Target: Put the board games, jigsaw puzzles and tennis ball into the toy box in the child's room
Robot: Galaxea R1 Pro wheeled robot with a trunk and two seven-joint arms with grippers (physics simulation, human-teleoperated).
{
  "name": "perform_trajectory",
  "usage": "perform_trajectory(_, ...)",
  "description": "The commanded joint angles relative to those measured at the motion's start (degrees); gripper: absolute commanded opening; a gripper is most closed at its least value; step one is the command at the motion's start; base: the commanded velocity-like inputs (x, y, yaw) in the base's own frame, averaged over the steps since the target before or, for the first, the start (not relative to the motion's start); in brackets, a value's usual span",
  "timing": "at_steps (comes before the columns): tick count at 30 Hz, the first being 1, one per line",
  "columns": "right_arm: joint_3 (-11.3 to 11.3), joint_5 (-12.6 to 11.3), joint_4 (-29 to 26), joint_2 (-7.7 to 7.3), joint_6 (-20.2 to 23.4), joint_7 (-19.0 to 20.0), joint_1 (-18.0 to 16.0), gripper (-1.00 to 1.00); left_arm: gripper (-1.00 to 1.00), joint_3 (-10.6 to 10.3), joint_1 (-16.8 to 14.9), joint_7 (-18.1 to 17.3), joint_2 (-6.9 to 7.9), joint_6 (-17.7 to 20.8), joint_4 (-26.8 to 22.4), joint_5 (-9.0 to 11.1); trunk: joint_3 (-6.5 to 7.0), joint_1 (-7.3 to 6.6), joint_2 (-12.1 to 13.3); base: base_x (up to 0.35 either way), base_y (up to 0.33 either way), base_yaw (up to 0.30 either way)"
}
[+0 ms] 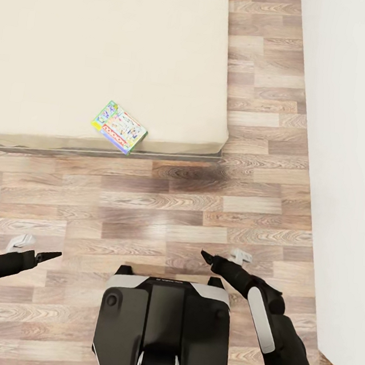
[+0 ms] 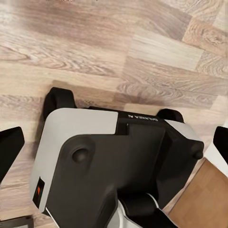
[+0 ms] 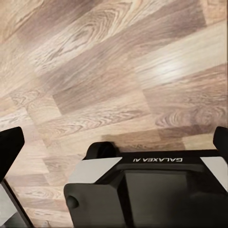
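From the head: facing a cream bed (image 1: 108, 46) across a strip of wood floor (image 1: 162, 208), white wall (image 1: 349, 141) on the right. One colourful board game (image 1: 119, 127) lying flat at the mattress's near edge, turned askew, a corner close to the lip; handy for a reach from the floor side. No toy box or table visible, so presumably a carry to follow once picked up. Left gripper (image 1: 46, 256) and right gripper (image 1: 210, 259) both low, tucked near the robot base (image 1: 164, 318), well apart from the game; likely a travel posture, keeping the arms clear of the bed while rolling up. Empty, both; from here fingers look drawn to a point, hard to judge. From the left wrist: looking down on the base's grey-and-black shell (image 2: 118, 161) and floor planks (image 2: 118, 47); dark fingertips (image 2: 9, 149) at opposite edges of the frame, so spread apart, nothing between. From the right wrist: same arrangement, fingertips (image 3: 10, 149) set wide at either edge, base front (image 3: 152, 185) and floor (image 3: 114, 71) beyond, nothing gripped. Judged: approach stage, first bed game not yet taken.
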Motion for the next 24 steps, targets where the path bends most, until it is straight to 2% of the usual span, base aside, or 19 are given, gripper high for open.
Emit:
perform_trajectory(1, -0.1, 0.0, 0.3, 0.02, 0.3, 0.1, 0.0, 1.0, 1.0, 0.1, 0.0, -0.1, 0.01, 0.5, 0.0, 0.2, 0.03, 0.04, -0.1, -0.02, 0.0, -0.105)
perform_trajectory(8, -0.4, -0.1, 1.7, -0.55, -1.5, 0.2, 0.0, 1.0, 1.0, 0.0, 0.0, 0.2, -0.1, 0.5, 0.0, 0.2, 0.61, 0.04, -0.1, -0.005, 0.0, -0.114)
perform_trajectory(16, -0.1, 0.6, 2.9, 0.0, -2.1, -0.1, 0.0, 1.0, 1.0, 0.0, 0.0, 0.2, -0.13, 0.6, 0.0, 0.4, 1.3, 0.04, -0.1, -0.042, 0.0, -0.103)
perform_trajectory(24, 0.1, 0.8, 3.1, 0.14, -2.2, -0.4, 0.0, 1.0, 1.0, 0.0, 0.0, 0.3, -0.13, 0.7, 0.0, 0.6, 2.01, 0.04, -0.1, -0.042, 0.0, 0.084)
